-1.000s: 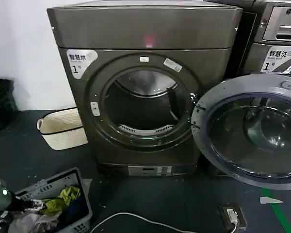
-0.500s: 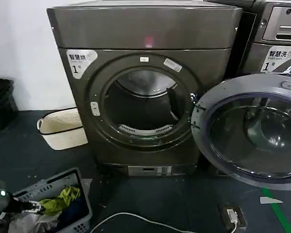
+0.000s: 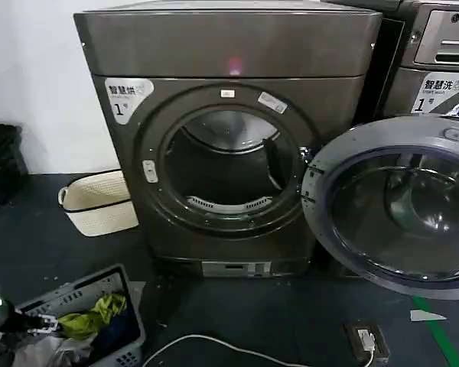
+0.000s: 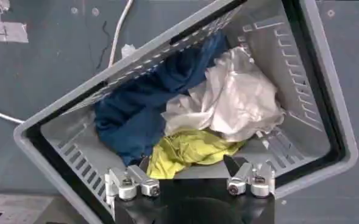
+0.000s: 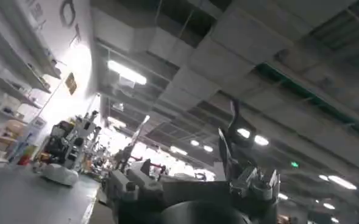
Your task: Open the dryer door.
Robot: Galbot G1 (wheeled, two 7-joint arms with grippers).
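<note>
Two machines stand side by side in the head view: the bronze-grey dryer [image 3: 229, 138] in the middle and an LG-marked machine [image 3: 436, 53] at the right edge. The dryer door [image 3: 394, 206] is swung fully open to the right, its grey inner face and dark glass toward the camera, covering the lower front of the LG machine; the drum opening [image 3: 229, 172] is bare. On the floor left of the dryer sits a cream basket [image 3: 99, 200], and nearer, at lower left, a grey crate [image 3: 111, 317] of clothes. The left gripper [image 4: 191, 179] hangs over that crate with its fingers spread wide and holding nothing, above yellow, blue and white cloth. The right gripper [image 5: 243, 155] points up at the ceiling; its finger state cannot be told.
</note>
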